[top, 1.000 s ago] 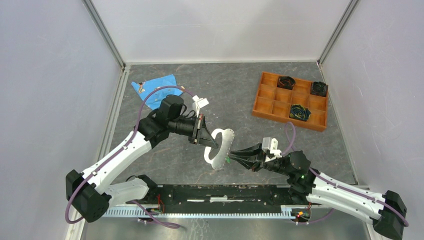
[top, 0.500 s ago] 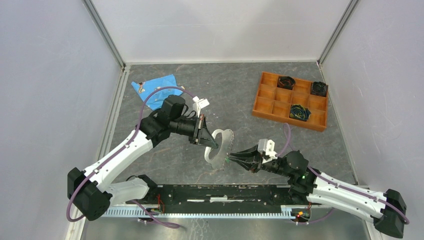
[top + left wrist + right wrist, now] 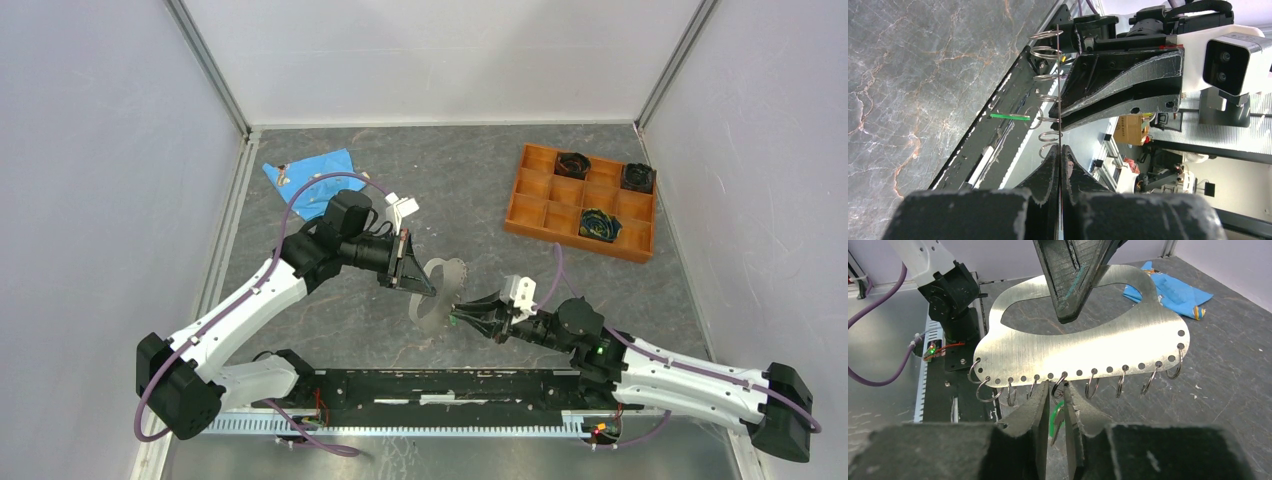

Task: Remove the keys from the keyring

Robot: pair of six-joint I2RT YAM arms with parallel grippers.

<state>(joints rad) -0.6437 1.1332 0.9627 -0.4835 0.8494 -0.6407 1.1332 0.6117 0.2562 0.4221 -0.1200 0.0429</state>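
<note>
Keyring (image 3: pixel 432 314): located centrally, key (image 3: pixel 1054 417) hung at its 4 o'clock edge; compartment tray (image 3: pixel 545 188) placed at 2 o'clock, cloth (image 3: pixel 320 168) at 10 o'clock.

Bright, even light; soft shadows, mild glare, sharp focus.

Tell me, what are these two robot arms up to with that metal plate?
The left gripper holds a flat grey metal keyring plate up in the air, clamped at the rim of its oval opening. A row of small wire rings hangs from holes along its edge. The right gripper has its fingertips at the ring holding a green-headed key, seemingly to work it free. That key is not off yet.
</note>
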